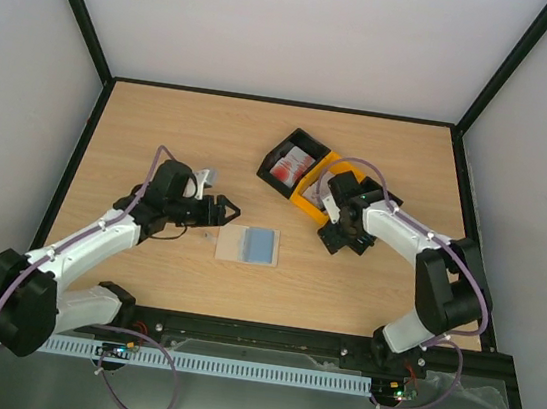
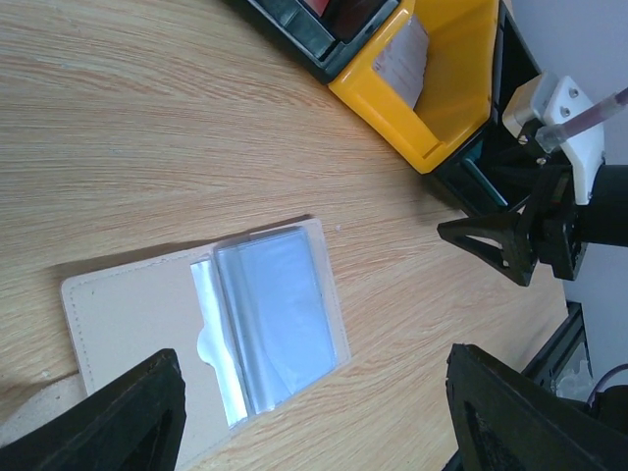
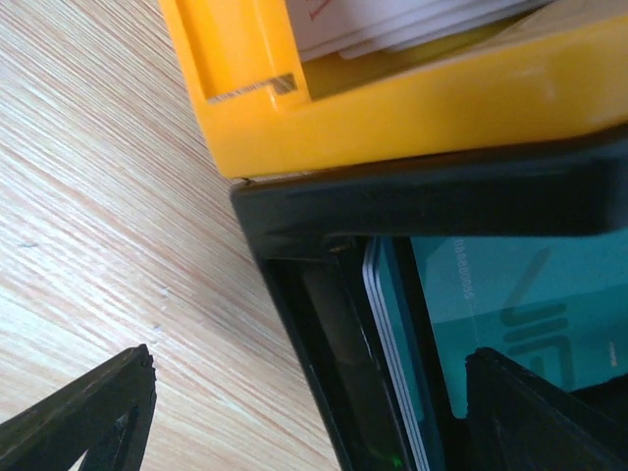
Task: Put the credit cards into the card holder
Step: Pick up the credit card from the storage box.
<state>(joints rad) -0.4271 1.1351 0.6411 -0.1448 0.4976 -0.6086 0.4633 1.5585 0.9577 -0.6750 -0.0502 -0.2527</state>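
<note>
Open holder on the surface, pockets up for loading; left fingers spread beside it, right fingers spread over a bin of teal cards — probably to pick.

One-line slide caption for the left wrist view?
Open left end effector hovers over the unfolded card holder; orange bin beyond.

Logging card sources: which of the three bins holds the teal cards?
The near black bin, beside the orange bin: teal cards stacked inside. The orange bin holds white cards, the far black bin red-and-white cards.
</note>
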